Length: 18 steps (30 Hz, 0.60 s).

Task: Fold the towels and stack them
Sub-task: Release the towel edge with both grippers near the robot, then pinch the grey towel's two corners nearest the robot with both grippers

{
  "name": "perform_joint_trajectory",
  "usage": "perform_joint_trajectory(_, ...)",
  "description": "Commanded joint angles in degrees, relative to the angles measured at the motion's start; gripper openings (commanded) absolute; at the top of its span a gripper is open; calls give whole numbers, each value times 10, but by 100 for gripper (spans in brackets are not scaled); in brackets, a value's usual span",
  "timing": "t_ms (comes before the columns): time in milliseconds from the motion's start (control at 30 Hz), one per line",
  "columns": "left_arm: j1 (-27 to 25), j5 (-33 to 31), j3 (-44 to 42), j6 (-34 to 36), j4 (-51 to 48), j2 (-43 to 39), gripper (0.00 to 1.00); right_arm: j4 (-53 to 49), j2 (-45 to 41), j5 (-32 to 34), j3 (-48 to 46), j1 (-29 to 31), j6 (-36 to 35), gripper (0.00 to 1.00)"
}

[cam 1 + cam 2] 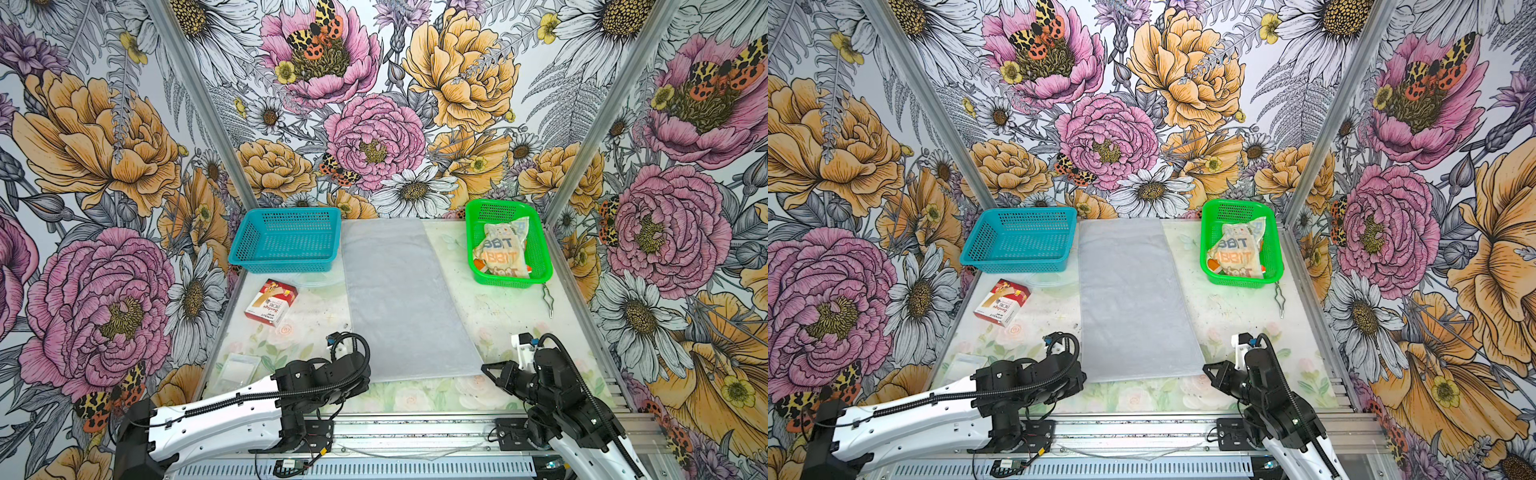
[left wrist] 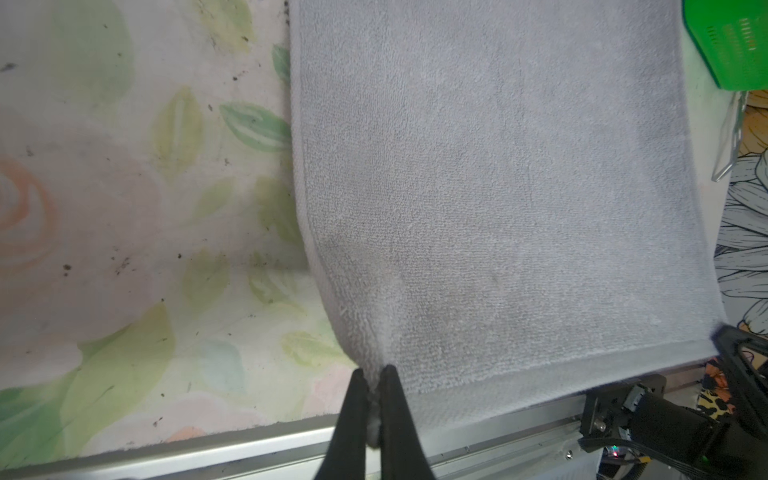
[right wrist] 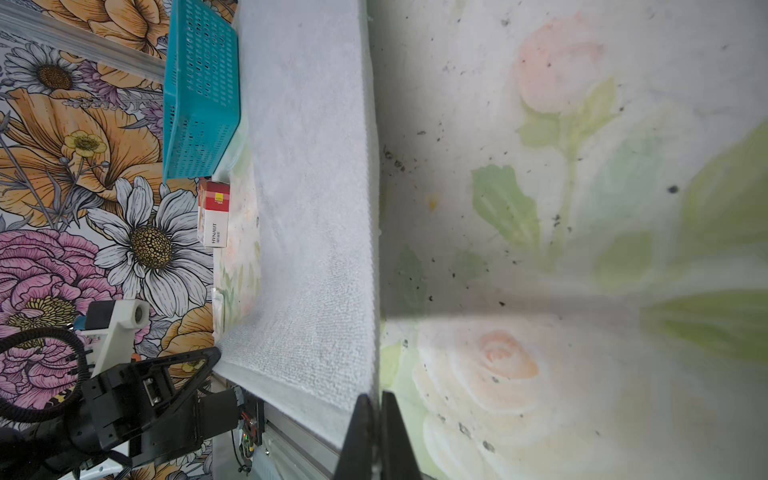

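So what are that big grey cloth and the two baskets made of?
The grey towel looks like matte terry cotton, probably: fuzzy looped pile, stitched hem. The blue basket and green basket look like glossy moulded plastic, with gridded holes.

Bold floral wallpaper (image 1: 374, 104) rose behind and on both sides of the pale rose-printed worktop (image 1: 490, 307), with aluminium posts (image 1: 200, 104) at its far corners, under even light.
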Motion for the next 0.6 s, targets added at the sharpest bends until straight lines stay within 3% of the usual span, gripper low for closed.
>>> perform_joint_trajectory(0, -20, -19, -5, -33, -26, 14, 0, -48, -11, 22, 24, 2, -9, 4)
perform_joint_trajectory(100, -47, -25, -8, -58, -25, 26, 0, -59, -15, 23, 23, 2, -7, 18)
perform_joint_trajectory(300, -52, -36, -19, -61, -32, 11, 25, -76, -8, 43, 27, 2, -17, 51)
perform_joint_trajectory(467, -46, -41, -11, -42, -60, -6, 31, -80, 30, 80, 61, 2, -49, 55)
perform_joint_trajectory(567, -52, -23, -8, -9, -60, 7, 36, -59, 78, 76, 85, 2, -106, 55)
